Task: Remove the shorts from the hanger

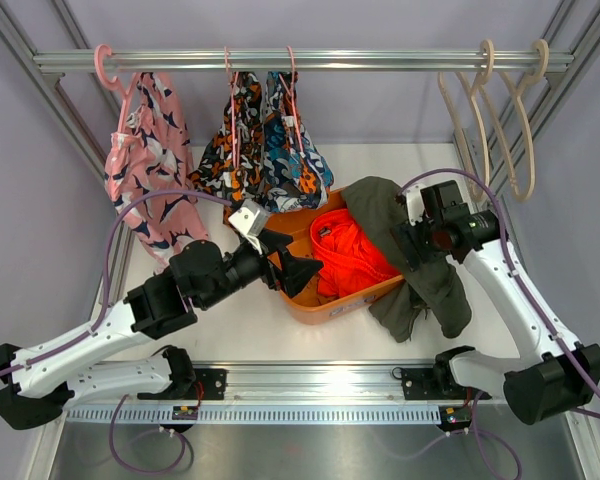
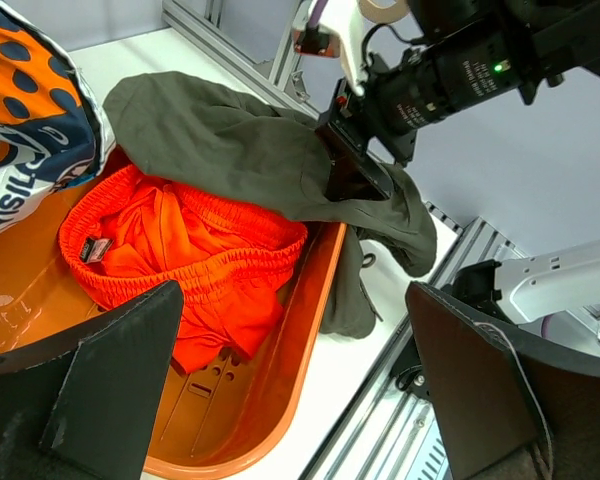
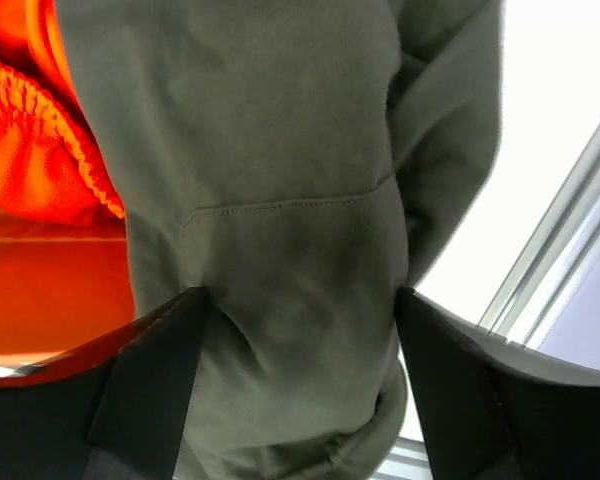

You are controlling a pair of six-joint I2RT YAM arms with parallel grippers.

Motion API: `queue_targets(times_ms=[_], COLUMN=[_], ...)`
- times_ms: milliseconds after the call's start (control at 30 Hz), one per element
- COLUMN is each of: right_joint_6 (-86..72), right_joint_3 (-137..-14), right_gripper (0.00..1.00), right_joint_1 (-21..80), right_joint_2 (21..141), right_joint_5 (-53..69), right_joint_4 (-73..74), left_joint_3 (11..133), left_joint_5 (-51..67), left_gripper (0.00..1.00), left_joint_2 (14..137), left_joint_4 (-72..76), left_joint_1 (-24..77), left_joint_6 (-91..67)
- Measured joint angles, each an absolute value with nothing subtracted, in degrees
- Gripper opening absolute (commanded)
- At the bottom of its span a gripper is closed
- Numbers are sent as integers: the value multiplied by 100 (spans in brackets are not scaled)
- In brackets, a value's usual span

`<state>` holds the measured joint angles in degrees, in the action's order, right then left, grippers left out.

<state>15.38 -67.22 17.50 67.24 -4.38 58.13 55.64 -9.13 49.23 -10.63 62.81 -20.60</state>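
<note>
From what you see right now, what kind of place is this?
Probably a robotics test cell, not a home: aluminium frame rail holding hangers, two bench-bolted arms, and an orange bin of shorts.

Bright even overhead light, soft shadows, blown-out white in right wrist view.

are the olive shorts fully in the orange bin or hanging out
Hanging out. The olive shorts drape over the orange bin rim onto the table, the right gripper closing on them; only one end lies inside beside the orange-red shorts.

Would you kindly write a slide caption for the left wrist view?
Right gripper closes on olive green shorts draped over the orange bin's rim, orange-red shorts inside.
</note>
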Motion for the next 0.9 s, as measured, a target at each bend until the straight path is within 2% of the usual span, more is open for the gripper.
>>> queue_targets(times_ms=[67,100,167,367,533,667,900], right_joint_6=[1498,1468,1428,1610,2165,2414,2307], right_joint_3=[-6707,-6709,-6724,-7109,-7953,-9063,-11369], right_gripper=[29,7,0,0,0,0,0], right_joint_1=[1728,1715,1680,1664,1649,1645,1645], right_joint_2=[6803,6805,6794,6659,6274,6069,6587], right_joint_5=[-381,-342,-329,-172,513,989,1887], right_joint_4=[5780,5756,5763,5972,6167,6156,5310], left_joint_3=[5561,5561,5561,5505,5489,5489,5489], left_joint_5=[-917,-921,-934,-954,-956,-974,-1059], left_gripper=[99,99,99,99,99,99,99], left_joint_2=[4921,4921,4915,4845,4842,4836,4692], left_joint_4=[-1068,-1070,-1070,-1068,-1066,-1068,-1070], left_joint_1=[6281,6281,6281,6281,6281,6281,6281], left_joint_6=[-2075,-2084,-2102,-2108,-2106,-2102,-2056])
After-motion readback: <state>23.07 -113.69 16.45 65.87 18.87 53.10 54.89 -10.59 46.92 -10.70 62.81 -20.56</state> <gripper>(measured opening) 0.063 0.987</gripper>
